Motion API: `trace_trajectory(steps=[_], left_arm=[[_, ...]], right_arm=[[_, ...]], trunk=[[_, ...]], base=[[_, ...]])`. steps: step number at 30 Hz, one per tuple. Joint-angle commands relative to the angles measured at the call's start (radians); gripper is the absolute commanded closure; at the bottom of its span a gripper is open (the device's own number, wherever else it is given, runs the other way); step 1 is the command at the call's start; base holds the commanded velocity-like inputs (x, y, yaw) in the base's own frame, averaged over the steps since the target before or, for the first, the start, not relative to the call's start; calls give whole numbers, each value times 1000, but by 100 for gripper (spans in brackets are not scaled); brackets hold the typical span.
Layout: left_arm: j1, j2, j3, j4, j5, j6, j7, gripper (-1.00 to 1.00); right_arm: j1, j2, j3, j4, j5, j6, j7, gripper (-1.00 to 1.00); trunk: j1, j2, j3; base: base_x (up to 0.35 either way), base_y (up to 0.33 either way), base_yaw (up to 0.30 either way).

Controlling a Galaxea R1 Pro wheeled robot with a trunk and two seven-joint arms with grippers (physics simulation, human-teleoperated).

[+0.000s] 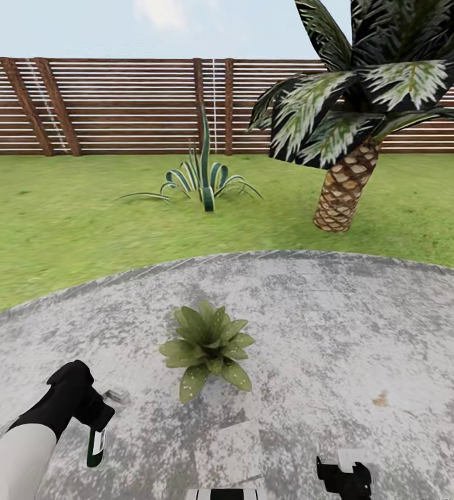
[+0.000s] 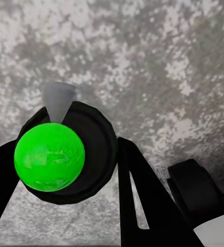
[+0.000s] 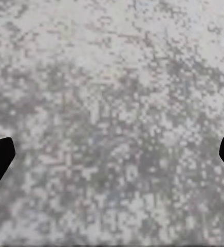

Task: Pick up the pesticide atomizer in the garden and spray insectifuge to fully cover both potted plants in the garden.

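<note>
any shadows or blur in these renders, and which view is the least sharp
Head view: flat, even light, no clear shadow under the potted plant or palm tree; fence slightly soft. Left wrist view: the atomizer in the left hand is crisp. Right wrist view: least sharp, paving blocky and pixelated between the right hand tips.

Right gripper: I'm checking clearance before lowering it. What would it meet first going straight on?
Probably the grey stone paving: the right gripper, fingers spread wide, looks straight at the bare slab with nothing between. How far off it lies is unclear.
</note>
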Motion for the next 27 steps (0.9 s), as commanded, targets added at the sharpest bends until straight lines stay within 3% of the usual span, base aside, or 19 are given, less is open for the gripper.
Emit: trace_trajectory(steps=[1,8,14,17,18,19,21,27], left_arm=[[0,-1,3,-1,-7,5,-8,100],[0,-1,4,-1,-5,4,-10,100],[-10,-8,6,-9,0,4,-22,100],[-22,-16,-85,-13,-2,10,-97,100],[-85,-9,-200,-16,-8,17,-233,100],[-99,-9,-221,-16,-8,18,-256,100],[-124,-18,-243,-16,-8,19,-279,100],[-158,-11,-246,-15,-3,20,-283,100]], right_arm=[[0,-1,9,0,-6,-2,-4,-100],[0,-4,9,0,-6,-3,-4,-100],[0,-5,8,0,-7,-2,-4,-100],[0,-5,7,0,-7,-2,-4,-100],[0,-5,7,0,-8,-2,-4,-100],[0,-5,7,0,-8,-2,-4,-100],[0,-5,7,0,-7,-2,-4,-100],[0,-5,8,0,-7,-2,-4,-100]], trunk=[[0,0,-1],[0,0,-3],[0,0,-7],[0,0,-10],[0,0,-11],[0,0,-12],[0,0,-14],[0,0,-20]], base=[[0,307,-88],[76,290,-255],[132,72,-284],[4,2,-272],[0,0,-261],[0,0,-259],[0,0,-258],[-17,26,-257]])
